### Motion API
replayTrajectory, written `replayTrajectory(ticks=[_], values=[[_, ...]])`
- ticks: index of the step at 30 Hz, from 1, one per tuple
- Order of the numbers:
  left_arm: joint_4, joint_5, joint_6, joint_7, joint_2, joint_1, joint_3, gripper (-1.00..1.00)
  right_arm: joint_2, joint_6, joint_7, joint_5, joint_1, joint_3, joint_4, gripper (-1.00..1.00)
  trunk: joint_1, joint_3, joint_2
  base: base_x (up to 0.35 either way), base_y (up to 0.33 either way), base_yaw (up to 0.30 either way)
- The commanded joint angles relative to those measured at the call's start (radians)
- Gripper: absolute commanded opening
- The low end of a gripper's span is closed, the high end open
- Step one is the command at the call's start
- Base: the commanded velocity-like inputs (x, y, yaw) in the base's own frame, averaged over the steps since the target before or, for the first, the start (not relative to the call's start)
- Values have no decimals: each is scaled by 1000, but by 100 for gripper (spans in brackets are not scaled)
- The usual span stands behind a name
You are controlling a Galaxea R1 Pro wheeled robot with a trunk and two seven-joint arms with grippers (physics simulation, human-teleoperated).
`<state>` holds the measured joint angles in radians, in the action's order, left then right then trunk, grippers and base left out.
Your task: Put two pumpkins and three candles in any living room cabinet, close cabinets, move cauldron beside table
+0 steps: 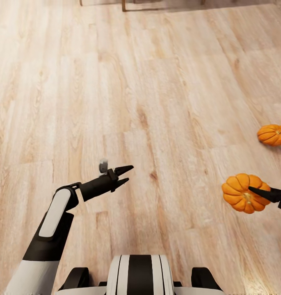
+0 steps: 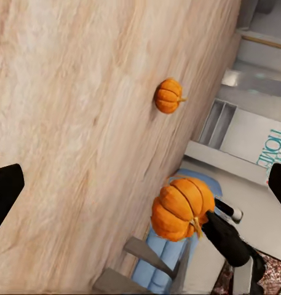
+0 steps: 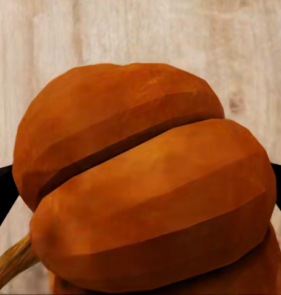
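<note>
My right tool (image 1: 266,193) grips one pumpkin (image 1: 241,192), clamped on it from the 3 o'clock side in the head view. One dark finger lies across the pumpkin's near face and its tip reaches close to the stem. The pumpkin sits at about 4 o'clock in that view, above the floor (image 1: 156,90); I cannot tell whether it touches the boards. In the right wrist view the pumpkin (image 3: 146,184) sits between my fingers, whose black tips (image 3: 2,196) peek out on either side, and its brown stem pokes out at one corner. The left wrist view shows the same pumpkin (image 2: 182,209) with my right tool (image 2: 223,236) pressed against it at the stem side.

The second pumpkin (image 1: 273,135) lies on the floor at 3 o'clock in the head view, near the edge, beyond the held one and well apart from it. The left wrist view also catches it (image 2: 168,96) lying alone on the boards.

My left tool (image 1: 127,175) is wide open and holds nothing. It hangs over bare floor at about 7 o'clock in the head view, pointing toward 2 o'clock. The left arm rises from the lower corner, bends at the elbow, and the forearm runs nearly level. Both pumpkins are well apart from this tool, off at its 3 o'clock.
</note>
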<state>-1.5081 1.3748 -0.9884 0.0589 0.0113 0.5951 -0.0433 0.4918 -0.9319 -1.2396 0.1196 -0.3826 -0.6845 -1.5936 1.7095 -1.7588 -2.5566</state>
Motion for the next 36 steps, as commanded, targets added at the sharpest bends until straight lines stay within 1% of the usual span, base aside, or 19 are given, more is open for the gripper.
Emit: replayTrajectory(ticks=[1,3,5,7,8,10,11,14,15,19,27,29,31,32,33,34,36], values=[[11,1,-2,6,4,1,-2,100,1,-15,0,0,3,-24,-5,-100,0,3,0,0,0,-242],[27,-9,0,5,11,2,-6,100,2,-27,0,0,6,-63,-11,-100,-1,11,1,0,0,-251],[53,-31,2,5,28,6,-11,100,4,-43,0,0,11,-123,-19,-100,-2,19,1,0,0,-265],[60,-42,3,5,35,7,-12,100,3,-45,0,0,12,-134,-21,-100,-3,26,2,0,0,-270],[67,-61,3,5,44,8,-13,100,1,-45,-1,1,12,-142,-22,-100,-4,30,2,0,0,-272],[72,-87,4,5,52,9,-14,100,-4,-53,5,-2,13,-140,-23,-100,-5,38,2,0,0,-274],[74,-95,5,5,56,9,-42,100,-7,-89,10,-7,13,-123,-23,-100,-5,41,2,0,0,-276],[84,-96,6,6,52,9,-45,100,-21,-87,11,-7,13,-109,-23,-100,-6,53,3,0,0,-277],[129,-97,14,5,52,16,-47,100,-36,-83,12,-8,13,-104,-23,-100,-7,57,3,0,0,-277],[174,-97,27,4,52,30,-48,100,-43,-81,12,-8,13,-103,-23,-100,-9,72,4,0,0,-277],[260,-97,37,-2,54,53,-50,100,-45,-82,12,-8,13,-104,-24,-100,-12,103,6,0,0,-277],[269,-99,38,-6,54,56,-50,100,-45,-82,12,-8,13,-104,-23,-100,-13,111,7,0,0,-277],[277,-116,40,-14,54,59,-51,100,-45,-82,12,-8,13,-105,-24,-100,-14,119,7,0,0,-277],[281,-134,41,-23,55,60,-51,100,-45,-82,11,-8,13,-104,-24,-100,-14,122,7,0,0,-259],[284,-144,42,-29,55,60,-51,100,-45,-82,10,-8,13,-105,-24,-100,-15,126,8,0,0,-230],[299,-164,49,-47,54,61,-51,100,-46,-83,8,-8,13,-105,-23,-100,-15,129,8,0,0,-155],[316,-179,59,-68,52,62,-51,100,-46,-83,7,-8,13,-105,-23,-100,-16,137,8,0,0,-111]])
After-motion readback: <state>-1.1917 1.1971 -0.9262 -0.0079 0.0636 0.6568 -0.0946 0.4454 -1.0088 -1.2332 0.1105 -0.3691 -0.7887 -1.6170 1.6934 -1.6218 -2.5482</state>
